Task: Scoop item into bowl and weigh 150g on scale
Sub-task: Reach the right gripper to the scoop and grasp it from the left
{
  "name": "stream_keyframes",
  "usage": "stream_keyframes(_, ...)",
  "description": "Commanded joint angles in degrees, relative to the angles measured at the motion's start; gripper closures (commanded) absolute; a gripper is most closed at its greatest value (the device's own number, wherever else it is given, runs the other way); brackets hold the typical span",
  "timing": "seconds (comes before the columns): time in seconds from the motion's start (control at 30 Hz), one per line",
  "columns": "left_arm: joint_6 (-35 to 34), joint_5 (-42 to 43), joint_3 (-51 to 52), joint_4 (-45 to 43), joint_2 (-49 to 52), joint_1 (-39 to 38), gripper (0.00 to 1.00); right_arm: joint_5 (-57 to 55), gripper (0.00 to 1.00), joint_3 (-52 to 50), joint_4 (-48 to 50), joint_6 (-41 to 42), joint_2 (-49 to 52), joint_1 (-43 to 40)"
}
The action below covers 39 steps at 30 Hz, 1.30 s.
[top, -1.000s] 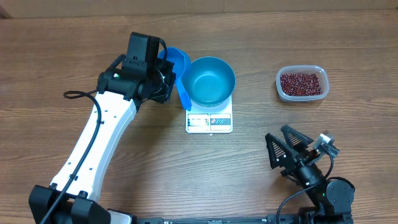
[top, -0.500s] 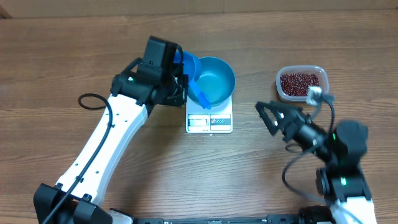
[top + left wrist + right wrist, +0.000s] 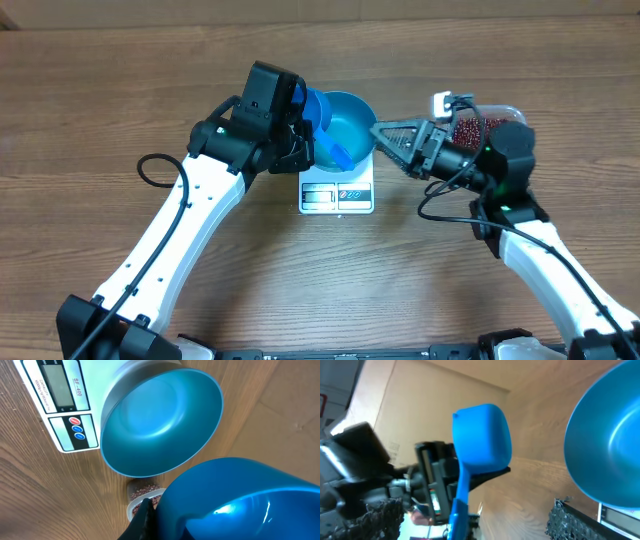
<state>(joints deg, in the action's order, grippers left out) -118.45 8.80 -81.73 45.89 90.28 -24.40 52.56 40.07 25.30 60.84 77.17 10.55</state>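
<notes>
On the scale (image 3: 337, 192), at mid-counter (image 3: 100, 100), stands the bowl (image 3: 352, 125). It covers the platform, and the display panel is uncovered along the near edge.

Left pincer (image 3: 298, 138): clenched on the cup of a blue scoop (image 3: 318, 108). It sits at the scale's left side, with the scoop's cup over the bowl's left rim.

Right pincer (image 3: 392, 143): released, fingers wide apart with nothing between them. It sits just right of the scale and points at the bowl's right rim.

The beans (image 3: 468, 130) lie in a clear tub (image 3: 508, 112) well right of the scale, partly hidden overhead by the right arm.

Only the left wrist view shows the bowl's glossy inside in full, along with the scale's display and three round buttons; the reading is not legible. Only the right wrist view shows the scoop's outer back, cup uppermost and handle running down. Whether the scoop carries beans cannot be told.
</notes>
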Motion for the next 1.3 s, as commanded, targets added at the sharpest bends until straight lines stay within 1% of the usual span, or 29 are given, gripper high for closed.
stream_keyframes(0.0,-0.96,-0.79,-0.68,0.17,-0.55,0.00,0.96,-2.60,0.09,1.18,0.83,-2.32,-0.11,4.37)
stream_keyframes(0.03,-0.96,-1.20,-0.68,0.17,-0.55,0.00,0.95,-3.91,0.09,1.18,0.83,-2.43,-0.11,5.42)
stream_keyframes(0.07,-0.96,-1.84,-0.68,0.20,-0.55,0.00,0.96,-6.54,0.13,1.18,0.83,-2.43,-0.11,7.30)
stream_keyframes(0.1,-0.96,-1.77,-0.68,0.22,-0.55,0.00,0.96,-9.11,0.22,1.18,1.03,-2.40,-0.11,9.33)
stream_keyframes(0.17,-0.96,-1.81,-0.68,0.26,-0.55,0.00,0.96,-11.10,0.33,1.18,1.46,-2.40,-0.11,11.10)
stream_keyframes(0.2,-0.96,-1.79,-0.68,0.26,-0.55,0.00,0.95,-12.02,0.37,1.18,1.77,-2.40,-0.11,11.96)
stream_keyframes(0.23,-0.96,-1.79,-0.68,0.26,-0.55,0.00,0.96,-13.79,0.40,1.18,2.45,-2.40,-0.11,13.35)
stream_keyframes(0.37,-0.96,-1.79,-0.68,0.31,-0.55,0.00,0.96,-17.84,0.43,1.18,3.56,-2.69,-0.11,15.93)
stream_keyframes(0.53,-0.96,-1.75,-0.68,0.39,-0.55,0.00,0.96,-23.96,0.59,1.18,2.89,-2.84,-0.11,17.18)
stream_keyframes(0.7,-0.96,-3.26,-0.68,0.39,-0.55,0.00,0.95,-26.23,0.64,1.18,2.75,-2.89,-0.11,18.23)
stream_keyframes(0.77,-0.96,-4.98,-0.68,0.37,-0.55,0.02,0.96,-28.26,0.65,1.18,2.38,-6.01,-0.11,19.04)
stream_keyframes(0.97,-0.96,-9.25,-0.66,0.63,-0.52,0.07,0.95,-33.24,0.65,1.18,1.55,-7.41,-0.11,20.02)
stream_keyframes(1.1,-0.96,-9.38,-0.68,0.33,-0.07,0.07,0.96,-34.95,0.65,1.18,1.57,-7.78,-0.11,20.28)
stream_keyframes(1.27,-0.96,-8.68,-0.66,0.28,0.81,0.00,0.96,-37.92,0.66,1.18,1.36,-7.76,-0.11,22.71)
